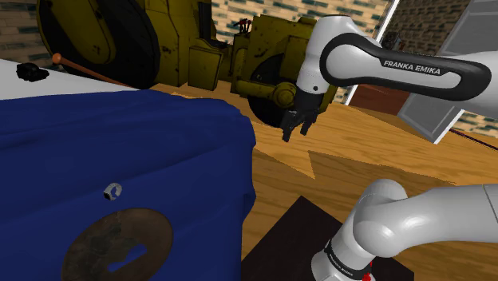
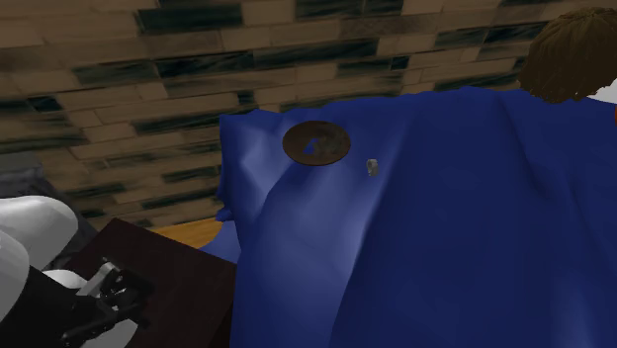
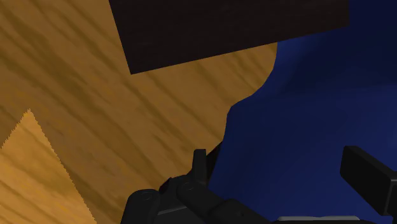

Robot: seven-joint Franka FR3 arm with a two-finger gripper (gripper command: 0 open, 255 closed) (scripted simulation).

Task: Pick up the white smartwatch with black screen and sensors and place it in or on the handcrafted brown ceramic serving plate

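Black two-finger gripper (image 3: 277, 168), fingers spread wide and clasping nothing, hanging above the tan wooden floor (image 1: 359, 160) beside the edge of the draped deep-blue cloth (image 1: 120, 136). On that cloth, well apart from the gripper, small whitish-grey smartwatch (image 1: 112, 191), band curled into an open loop with a dark inner face. Near it, lying flat, round mottled brown plate (image 1: 88, 239).

White arm (image 1: 345, 41) bent at elbow, black gripper (image 1: 296, 128) pointing down, fingers (image 3: 200, 167) apart, apparently holding nothing.
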